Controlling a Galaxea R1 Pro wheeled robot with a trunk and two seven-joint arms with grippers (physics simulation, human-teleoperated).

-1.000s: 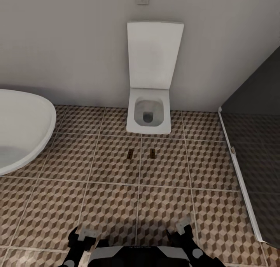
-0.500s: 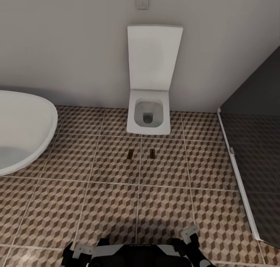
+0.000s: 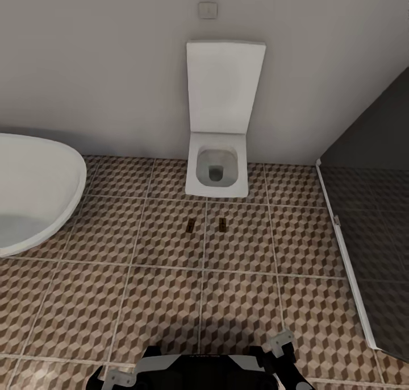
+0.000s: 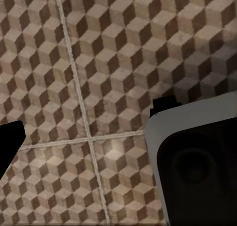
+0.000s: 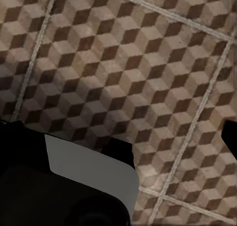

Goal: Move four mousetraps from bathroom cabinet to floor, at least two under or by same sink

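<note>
Two mousetraps lie side by side on the bathroom floor (image 3: 159, 305), less than half a tile's length in front of the toilet: one (image 3: 190, 225) on the left and one (image 3: 222, 224) on the right. Both are tiny dark plates, apart from each other. My left gripper (image 3: 116, 377) and right gripper (image 3: 279, 341) hang low by my base at the near edge of the head view, far from the traps. In each wrist view a dark fingertip (image 4: 10, 143) (image 5: 231, 135) sits at the picture's edge with bare tiles between, so both stand open and empty. The cabinet is out of view.
A white wall-hung toilet (image 3: 217, 171) with its lid up stands against the far wall. A large white rounded basin (image 3: 34, 191) fills the left side. A dark glass shower panel (image 3: 369, 219) with a white sill runs along the right. My base (image 4: 197, 161) shows below the wrists.
The camera has drawn back and tilted a little, so the toilet sits slightly lower and smaller. Both arms have dropped toward the bottom edge. The two mousetraps have not moved.
</note>
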